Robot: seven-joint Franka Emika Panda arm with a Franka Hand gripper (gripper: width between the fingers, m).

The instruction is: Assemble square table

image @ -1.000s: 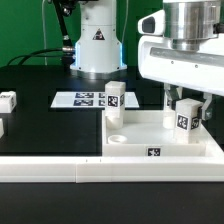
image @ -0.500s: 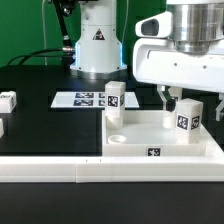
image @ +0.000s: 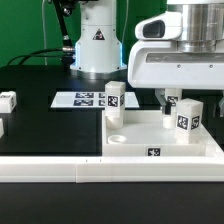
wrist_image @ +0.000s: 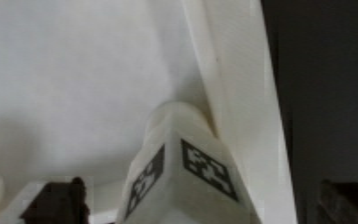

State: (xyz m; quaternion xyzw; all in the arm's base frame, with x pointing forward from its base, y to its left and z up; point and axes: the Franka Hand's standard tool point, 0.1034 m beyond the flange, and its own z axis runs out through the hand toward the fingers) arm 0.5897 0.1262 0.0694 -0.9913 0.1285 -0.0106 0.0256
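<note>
Hand (image: 178,101) directly above upright leg (image: 186,117)

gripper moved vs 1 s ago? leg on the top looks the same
Yes. In the exterior view the gripper has moved slightly, staying at the same height, judged against the upright leg on the square top. That leg has not shifted.

The arm reaches in from above at the exterior view's right, its white wrist housing filling the upper corner; the gripper (image: 176,100) hangs below it, pointing straight down; one dark finger (image: 166,99) shows under the housing, the other is at the picture's right edge; in the wrist view two dark fingertips (wrist_image: 59,198) stand well apart at the frame's edge, the jaws spread wide with nothing clamped between them.
</note>
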